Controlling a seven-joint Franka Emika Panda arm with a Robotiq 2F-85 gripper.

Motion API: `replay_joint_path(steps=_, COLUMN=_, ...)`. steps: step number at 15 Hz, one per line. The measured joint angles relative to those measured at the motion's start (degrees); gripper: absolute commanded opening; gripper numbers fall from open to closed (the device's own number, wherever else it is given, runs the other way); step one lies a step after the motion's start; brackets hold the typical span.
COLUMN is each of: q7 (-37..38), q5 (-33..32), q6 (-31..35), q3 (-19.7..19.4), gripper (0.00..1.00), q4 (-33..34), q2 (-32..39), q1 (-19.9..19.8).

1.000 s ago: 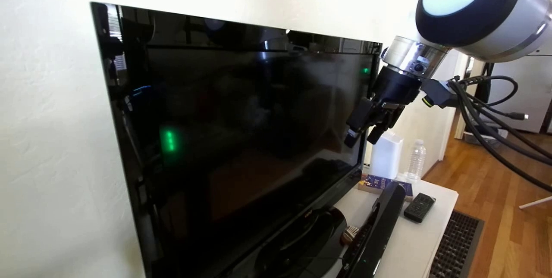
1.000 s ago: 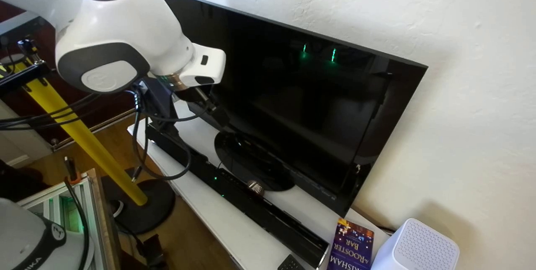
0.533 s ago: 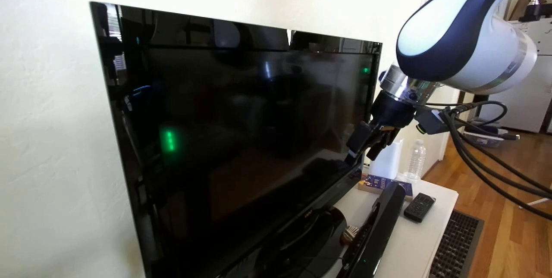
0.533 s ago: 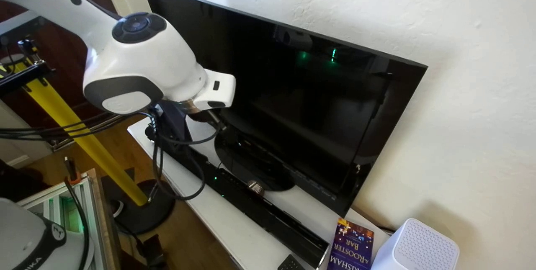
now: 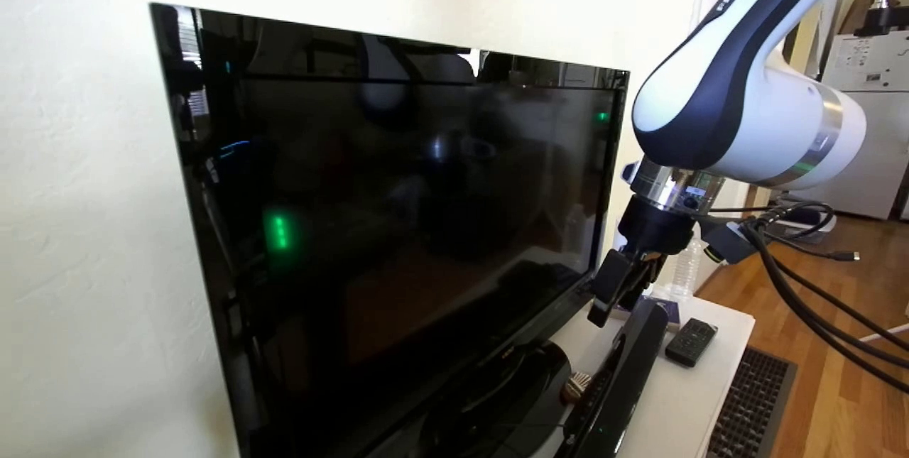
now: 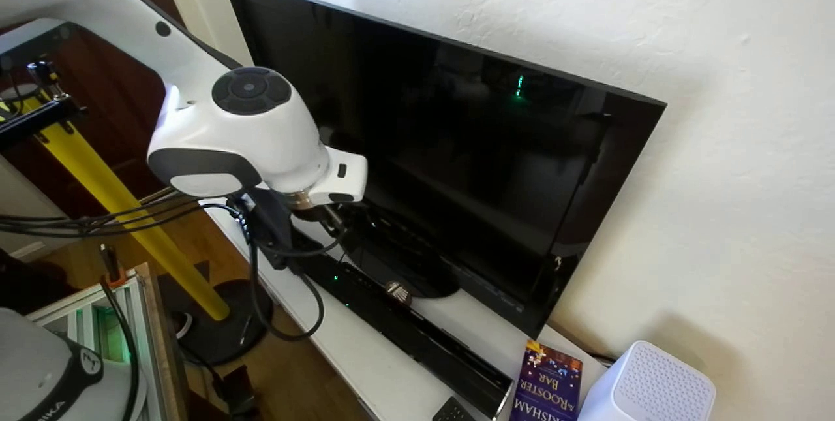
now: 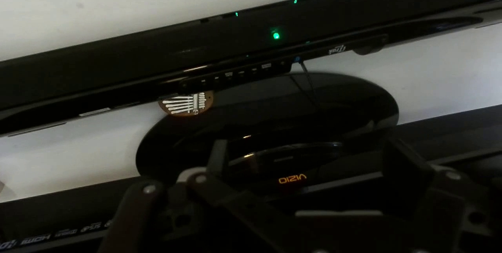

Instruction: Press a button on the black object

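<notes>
The black television (image 5: pixel 419 209) stands upright on its glossy oval base (image 7: pixel 255 117) atop a white table (image 6: pixel 391 359). Near the television's lower edge hangs the gripper (image 7: pixel 309 151), fingers (image 7: pixel 219 157) spread wide (whether the two touch, I cannot tell). Farther out, a soundbar (image 7: pixel 125 62) lies along the table, with a small thumb piano (image 7: pixel 184 104) between it and the base, and a pale wall (image 6: pixel 750 166) rises behind the television.

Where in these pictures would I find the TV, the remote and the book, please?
TV (image 5: pixel 408 216): in an exterior view, on its dark screen.
Remote (image 5: pixel 692 341): in an exterior view, on its button face.
Book (image 6: pixel 549 382): in an exterior view, on its front cover.
</notes>
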Motion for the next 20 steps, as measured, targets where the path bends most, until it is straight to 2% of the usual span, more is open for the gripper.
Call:
replay_joint_path(steps=7, q7=-1.06, q5=1.34, q6=0.0, q3=0.05, gripper=1.0, q4=0.17, q2=0.31, q1=0.48)
replay_joint_path(steps=8, q7=-2.08, q5=2.83, q6=-0.04, q3=0.12, gripper=0.84, q4=0.17, q2=0.78, q1=0.99)
replay_joint_path(steps=9, q7=-3.4, q5=4.69, q6=-0.05, q3=0.25, gripper=0.74, q4=0.18, q2=1.43, q1=1.57)
replay_joint_path(steps=13, q7=-11.17, q5=14.66, q6=-0.02, q3=1.2, gripper=0.45, q4=0.66, q2=4.98, q1=3.63)
replay_joint_path(steps=19, q7=-31.47, q5=33.2, q6=0.02, q3=3.53, gripper=0.02, q4=4.4, q2=10.39, q1=3.86)
replay_joint_path(steps=20, q7=-34.64, q5=35.79, q6=0.01, q3=3.76, gripper=0.01, q4=5.18, q2=11.54, q1=3.82)
